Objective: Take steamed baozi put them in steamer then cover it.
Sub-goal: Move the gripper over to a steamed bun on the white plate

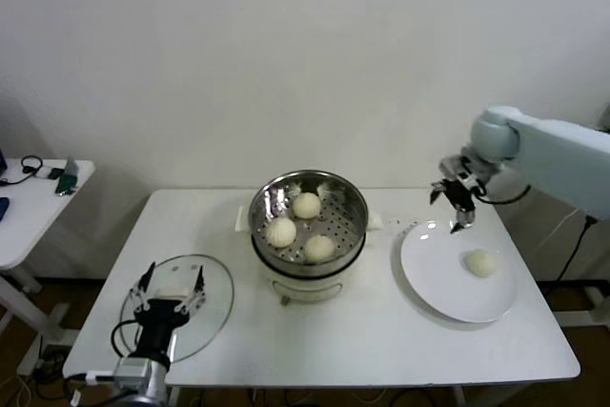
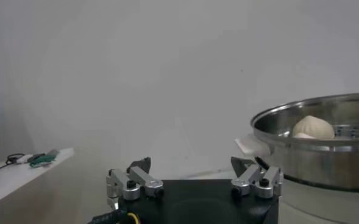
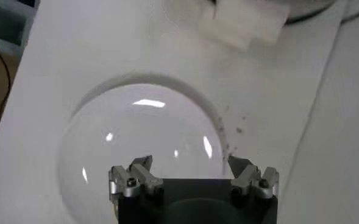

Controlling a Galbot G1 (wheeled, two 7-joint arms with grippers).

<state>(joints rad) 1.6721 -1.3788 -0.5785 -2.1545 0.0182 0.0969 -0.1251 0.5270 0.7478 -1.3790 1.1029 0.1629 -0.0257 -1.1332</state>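
Hovering right gripper (image 1: pixel 457 205) | baozi (image 1: pixel 481 262) on plate (image 1: pixel 434 278), apart

On your right arm, note the pale blue-grey smooth casing with a rounded joint housing ahead of the wrist. The right gripper (image 1: pixel 459 209) is black and silver, with dark cable running under the forearm. The left gripper (image 1: pixel 172 285) has a black body, a silver cylindrical wrist collar and looped black cable beside it. In both wrist views, each gripper (image 2: pixel 194 176) (image 3: pixel 193 175) shows a black base plate carrying two silver finger brackets with black screws.
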